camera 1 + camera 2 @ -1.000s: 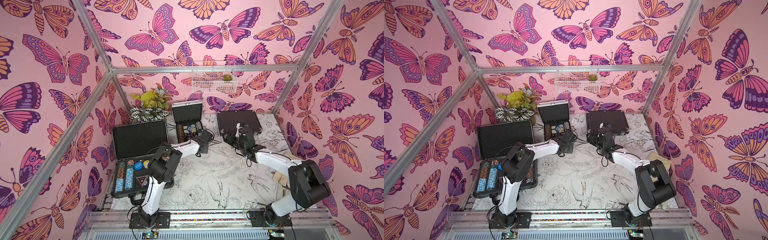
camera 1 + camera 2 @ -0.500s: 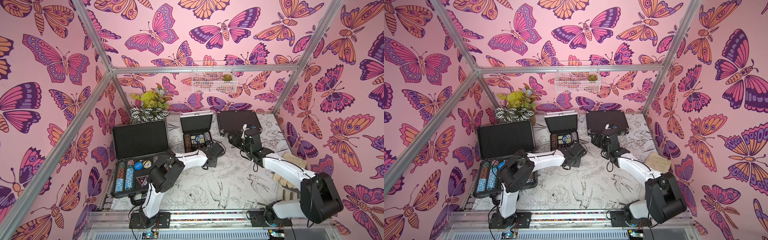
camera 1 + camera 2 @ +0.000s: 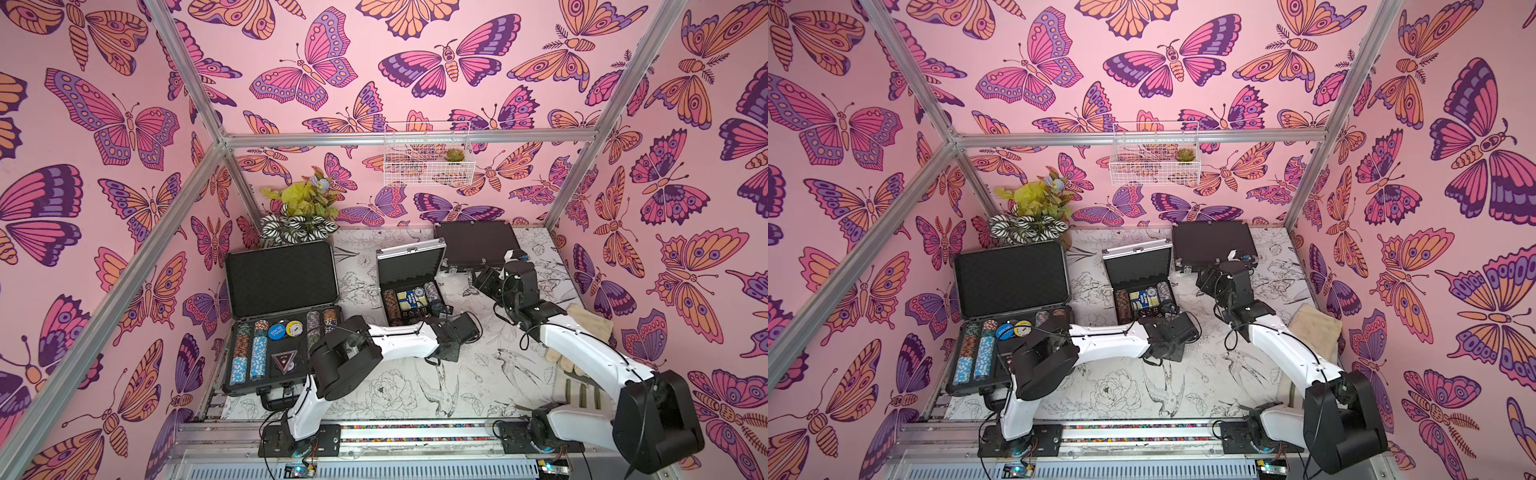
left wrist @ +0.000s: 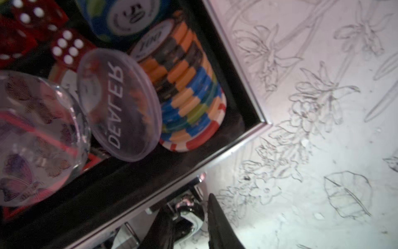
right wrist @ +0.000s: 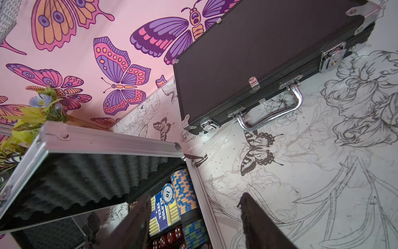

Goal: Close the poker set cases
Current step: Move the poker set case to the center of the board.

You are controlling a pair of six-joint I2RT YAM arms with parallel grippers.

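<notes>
The large black ribbed case (image 3: 282,286) lies open at the left, with chips in its tray. The small silver case (image 3: 409,270) stands open mid-table, its lid (image 5: 92,172) leaning forward over chips, cards and dice. The medium black silver-trimmed case (image 3: 478,245) lies closed at the back right, both latches down in the right wrist view (image 5: 247,56). My left gripper (image 3: 440,320) is at the small case's front edge, fingers on either side of its chrome handle (image 4: 189,215). My right gripper (image 5: 193,215) hovers open between the small case and the medium one, holding nothing.
A potted plant (image 3: 303,212) stands in the back left corner. A white wire basket (image 3: 428,153) hangs on the back wall. A beige cloth (image 3: 586,328) lies by the right wall. The right arm crosses the table's right side.
The small silver case has slid toward the front with my left gripper at its handle, its lid now tipped further forward. My right gripper drew back from the medium case and turned toward the small one.
</notes>
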